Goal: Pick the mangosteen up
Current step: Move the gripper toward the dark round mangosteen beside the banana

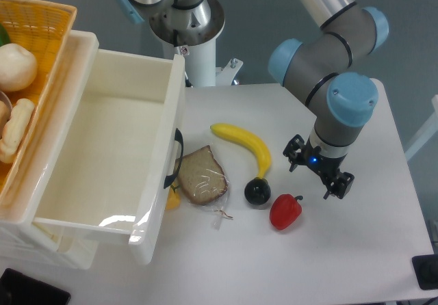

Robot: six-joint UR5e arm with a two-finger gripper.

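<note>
The mangosteen (pixel 258 191) is a small glossy black round fruit. It lies on the white table (pixel 356 250), touching the lower tip of the yellow banana (pixel 245 144). The red bell pepper (pixel 285 211) lies just to its lower right. My gripper (pixel 317 169) hangs from the arm's wrist to the right of the mangosteen, pointing down at the table. Its two black fingers stand wide apart with nothing between them. It is apart from all three fruits.
A slice of bread in clear plastic (pixel 202 175) lies left of the mangosteen. A large white open bin (pixel 109 154) with a black handle fills the left side. A yellow basket (pixel 41 24) holding food sits at the far left. The robot base (pixel 188 18) stands at the back.
</note>
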